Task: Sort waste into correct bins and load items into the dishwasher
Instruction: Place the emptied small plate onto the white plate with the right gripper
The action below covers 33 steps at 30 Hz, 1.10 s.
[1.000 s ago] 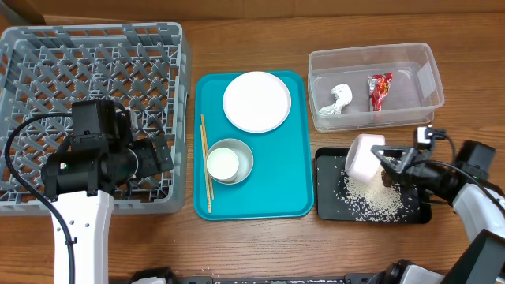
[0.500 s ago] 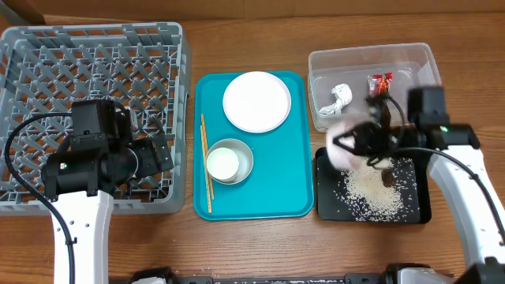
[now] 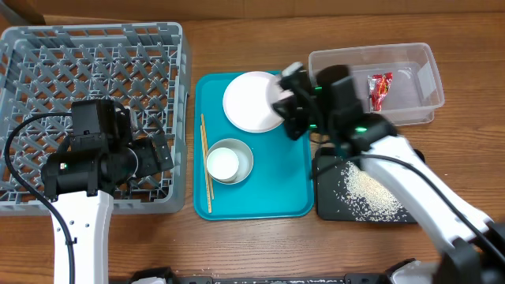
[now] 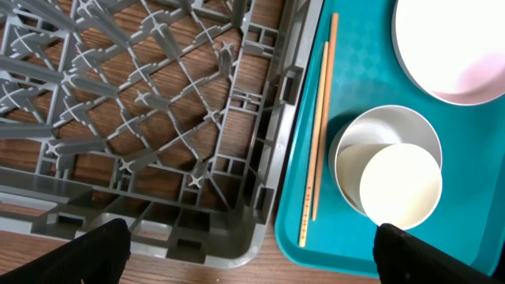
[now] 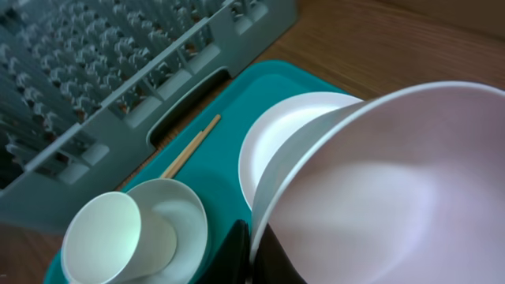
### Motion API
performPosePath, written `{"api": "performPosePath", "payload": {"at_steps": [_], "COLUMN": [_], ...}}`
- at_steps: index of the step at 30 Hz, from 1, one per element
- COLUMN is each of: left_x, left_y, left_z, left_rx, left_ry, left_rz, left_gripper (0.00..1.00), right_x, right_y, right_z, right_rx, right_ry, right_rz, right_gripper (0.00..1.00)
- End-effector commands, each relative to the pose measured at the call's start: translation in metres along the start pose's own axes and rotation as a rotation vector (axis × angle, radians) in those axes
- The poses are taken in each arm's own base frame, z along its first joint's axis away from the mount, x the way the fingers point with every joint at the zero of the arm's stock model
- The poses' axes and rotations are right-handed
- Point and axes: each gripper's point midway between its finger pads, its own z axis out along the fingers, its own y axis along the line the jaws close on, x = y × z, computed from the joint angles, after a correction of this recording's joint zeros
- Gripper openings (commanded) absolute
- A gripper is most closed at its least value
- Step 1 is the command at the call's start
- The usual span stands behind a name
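rim of pink bowl [image 5: 394,197] pinched in right claw [image 5: 254,251], seemingly over white plate [image 5: 288,134]; left claw [image 4: 248,252] agape.

Right arm carries the pink bowl [image 5: 394,189] off the black tray [image 3: 327,207]
A second ago the right pincer [image 5: 254,251] holds the bowl tipped above the rice [image 3: 371,196]; now, clamped on the rim, it is over the teal tray [image 3: 296,189], beside the white plate [image 3: 248,102].
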Motion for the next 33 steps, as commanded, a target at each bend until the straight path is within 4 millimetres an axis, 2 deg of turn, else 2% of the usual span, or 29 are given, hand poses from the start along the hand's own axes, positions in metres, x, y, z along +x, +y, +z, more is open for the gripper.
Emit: {"api": "performPosePath", "payload": {"at_steps": [1,4,8,11,13,14,16,17,18,19,21,22,23,24,26,28,31,33], "left_x": [-0.006,-0.005,-0.005,-0.005,-0.005,-0.005,-0.006,-0.005,-0.005,-0.005,-0.005,-0.005,-0.005,-0.005,-0.006,-0.006,-0.006,-0.006], "left_y": [0.001,0.001,0.001,0.001,0.001,0.001,0.001,0.001,0.001,0.001,0.001,0.001,0.001,0.001,0.001,0.001,0.001,0.001], "left_z": [-0.004,-0.004,-0.004,-0.004,-0.004,-0.004,-0.004,-0.004,-0.004,-0.004,-0.004,-0.004,-0.004,-0.004,-0.004,-0.004,-0.004,-0.004], "left_rx": [-0.001,-0.002,-0.002,-0.002,-0.002,-0.002,-0.002,-0.002,-0.002,-0.002,-0.002,-0.002,-0.002,-0.002,-0.002,-0.002,-0.002,-0.002], "left_ry": [-0.019,-0.018,-0.018,-0.018,-0.018,-0.018,-0.018,-0.018,-0.017,-0.017,-0.017,-0.017,-0.017,-0.018,-0.019,-0.019,-0.019,-0.018], "left_rz": [-0.010,-0.010,-0.010,-0.010,-0.010,-0.010,-0.010,-0.009,-0.009,-0.010,-0.010,-0.010,-0.010,-0.009,-0.010,-0.010,-0.010,-0.010], "left_gripper": [1.00,1.00,1.00,1.00,1.00,1.00,1.00,1.00,1.00,1.00,1.00,1.00,1.00,1.00,1.00,1.00,1.00,1.00], "right_x": [0.008,0.025,0.045,0.053,0.053,0.049,0.038,0.030,0.022,0.013,-0.010,-0.018,-0.034,-0.039,-0.039,-0.029,-0.012,0.000], "right_y": [0.004,0.002,-0.010,-0.012,-0.012,-0.010,-0.008,-0.005,-0.003,0.000,0.007,0.009,0.020,0.027,0.041,0.058,0.073,0.086], "right_z": [0.035,0.071,0.105,0.114,0.114,0.112,0.102,0.093,0.085,0.075,0.045,0.034,0.006,-0.006,-0.020,-0.026,-0.020,-0.011], "right_rx": [-0.003,0.002,0.032,0.033,0.031,0.030,0.031,0.031,0.031,0.031,0.035,0.036,0.021,-0.002,-0.049,-0.106,-0.138,-0.156], "right_ry": [0.021,0.037,0.054,0.062,0.061,0.054,0.044,0.038,0.032,0.028,0.012,0.006,-0.008,-0.014,-0.004,0.046,0.114,0.147], "right_rz": [-0.055,-0.067,-0.070,-0.068,-0.067,-0.058,-0.054,-0.056,-0.058,-0.059,-0.056,-0.042,0.026,0.060,0.118,0.203,0.299,0.297], "right_gripper": [0.04,0.04,0.04,0.04,0.16,0.25,0.33,0.40,0.53,0.60,0.63,0.69,0.85,0.89,0.99,1.00,1.00,1.00]}}
